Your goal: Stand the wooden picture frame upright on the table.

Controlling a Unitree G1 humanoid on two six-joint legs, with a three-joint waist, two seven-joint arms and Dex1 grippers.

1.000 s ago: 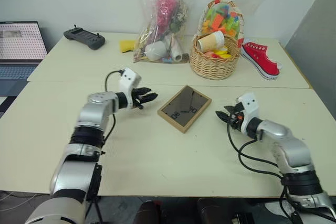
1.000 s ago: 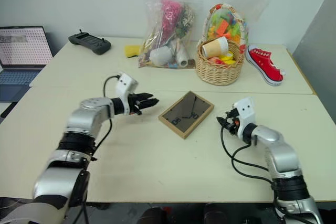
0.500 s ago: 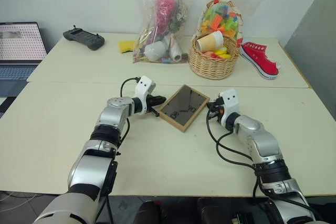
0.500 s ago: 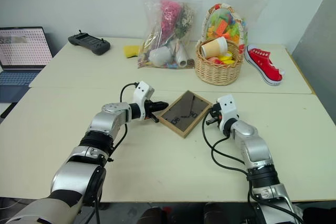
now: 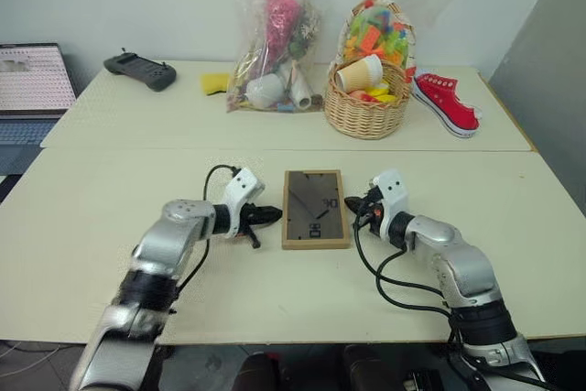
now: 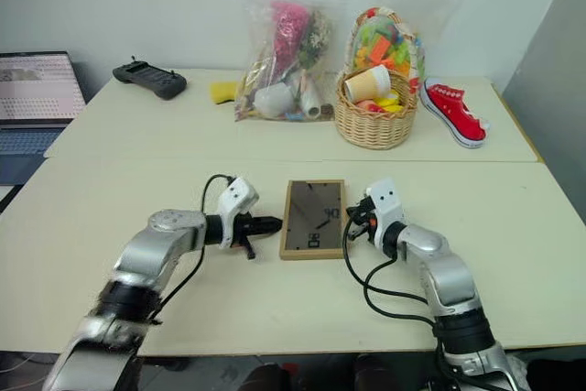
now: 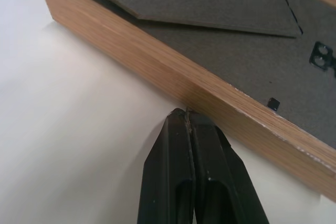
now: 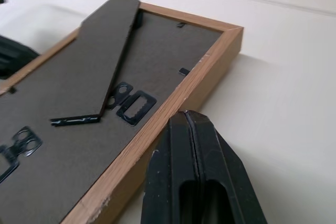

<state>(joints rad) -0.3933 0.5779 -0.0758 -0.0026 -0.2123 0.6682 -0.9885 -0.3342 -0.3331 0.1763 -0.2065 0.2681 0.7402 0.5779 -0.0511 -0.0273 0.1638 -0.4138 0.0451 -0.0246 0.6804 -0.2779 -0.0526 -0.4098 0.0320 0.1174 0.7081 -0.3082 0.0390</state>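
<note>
Wrist views show your closed left claw point(image 7: 187, 113) and closed right claw point(image 8: 187, 115) bracing opposite edges of the back-up wooden picture frame point(image 5: 316, 209) lying flat on the counter point(image 5: 110, 226), evidently squeezing it between them for tilting upright.

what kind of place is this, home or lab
Probably a lab or test room: a laptop and a handheld controller sit on plain joined tables, with assorted props like a toy-filled basket and one red sneaker.
</note>
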